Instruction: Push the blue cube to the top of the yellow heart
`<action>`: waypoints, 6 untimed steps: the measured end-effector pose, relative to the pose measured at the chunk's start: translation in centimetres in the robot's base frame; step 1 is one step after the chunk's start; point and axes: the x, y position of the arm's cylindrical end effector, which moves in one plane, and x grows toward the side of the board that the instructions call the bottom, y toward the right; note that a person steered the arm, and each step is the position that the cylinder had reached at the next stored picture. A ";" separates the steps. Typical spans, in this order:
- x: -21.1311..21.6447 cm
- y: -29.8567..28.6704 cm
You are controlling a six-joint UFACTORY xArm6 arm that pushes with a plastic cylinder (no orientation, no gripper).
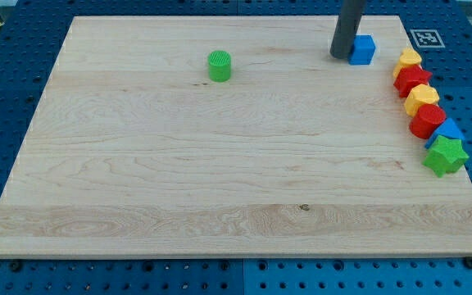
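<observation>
The tip is planted near the view's top edge of the wooden desk, pressed right against the left side of the blue cube. No hand is carried by this arm, so no grasp can be reported; only the dark rod is seen. Off to the view's right, a curved line of blocks is strung along the desk's edge: a yellow block at the top, a red block, a second yellow block, a second red block, a blue block and a green star. Which yellow one is the heart cannot be told. A green cylinder is left alone, well apart at the upper left.
</observation>
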 end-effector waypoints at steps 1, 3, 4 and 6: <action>0.0 0.1; 0.0 1.9; 0.0 3.1; 0.0 5.2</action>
